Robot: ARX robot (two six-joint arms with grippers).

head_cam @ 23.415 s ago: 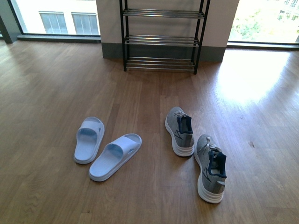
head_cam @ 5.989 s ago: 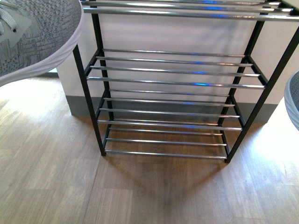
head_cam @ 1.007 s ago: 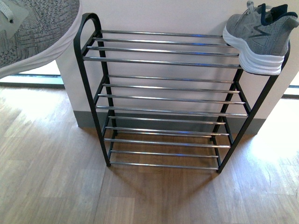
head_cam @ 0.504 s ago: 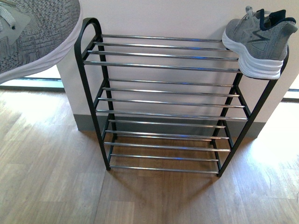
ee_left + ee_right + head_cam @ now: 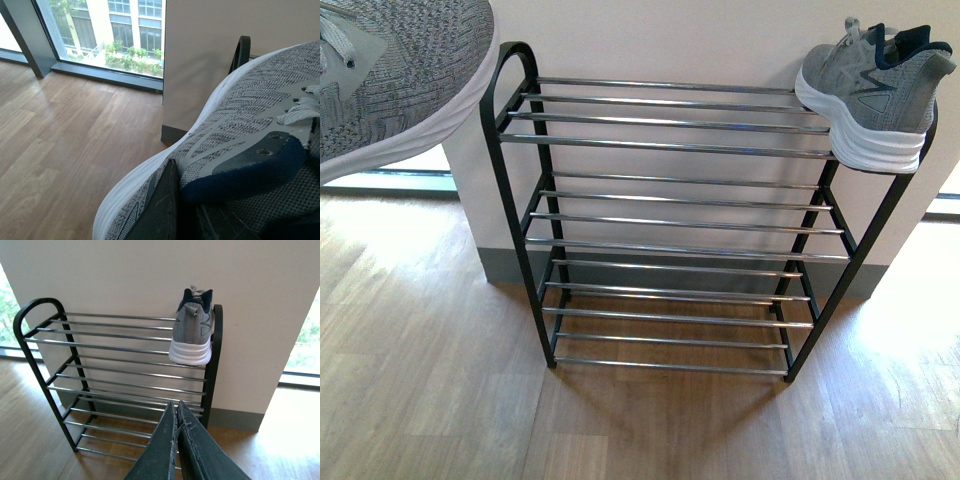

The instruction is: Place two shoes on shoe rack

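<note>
Front view: a wooden floor (image 5: pixel 420 380) and white wall (image 5: pixel 720 40) frame the shoe rack (image 5: pixel 670 240). The racked sneaker (image 5: pixel 875 95), grey with a white sole, sits on the top tier's right end. The raised sneaker (image 5: pixel 390 70) is cropped, beyond the left arch.

Left wrist view: the left pincer (image 5: pixel 170 200) pinches the raised sneaker's navy collar, one finger hidden.

Right wrist view: the right pincer (image 5: pixel 176 410) is pressed together and empty.
</note>
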